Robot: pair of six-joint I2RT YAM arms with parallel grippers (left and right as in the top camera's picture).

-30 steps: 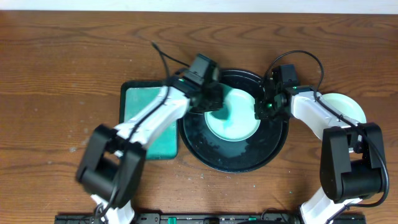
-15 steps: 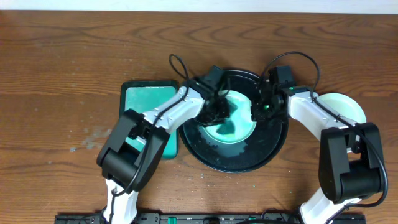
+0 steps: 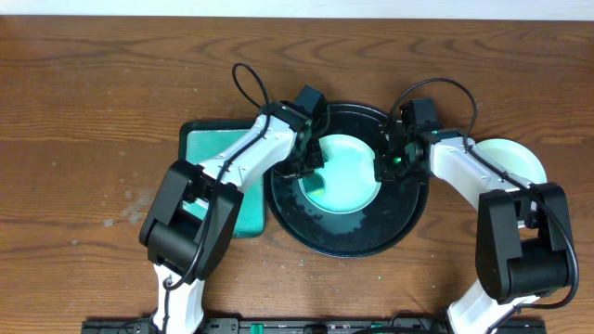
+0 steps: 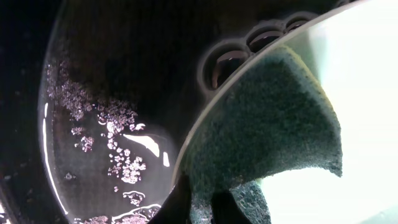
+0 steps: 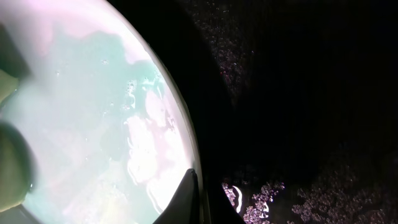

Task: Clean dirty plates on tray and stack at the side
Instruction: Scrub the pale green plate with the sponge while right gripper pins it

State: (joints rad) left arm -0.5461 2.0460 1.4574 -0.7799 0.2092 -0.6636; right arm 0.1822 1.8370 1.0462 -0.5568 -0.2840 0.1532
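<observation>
A pale mint plate (image 3: 345, 172) with teal smears lies in the wet black tray (image 3: 348, 237). My left gripper (image 3: 313, 171) is shut on a dark green sponge (image 4: 267, 134) and presses it on the plate's left edge; in the left wrist view the fingers (image 4: 208, 208) pinch the sponge over the plate (image 4: 367, 93). My right gripper (image 3: 383, 165) is shut on the plate's right rim; in the right wrist view the fingers (image 5: 202, 199) clamp the rim of the plate (image 5: 93, 124). Another pale plate (image 3: 518, 156) sits on the table at the right.
A teal rectangular tray (image 3: 215, 176) lies on the table left of the black tray, partly under my left arm. Foam and water cover the black tray's floor (image 4: 112, 124). Cables loop above both wrists.
My left gripper swept the sponge out across the plate's middle and back to its left edge. The teal smear has thinned. The right gripper has stayed on the rim.
</observation>
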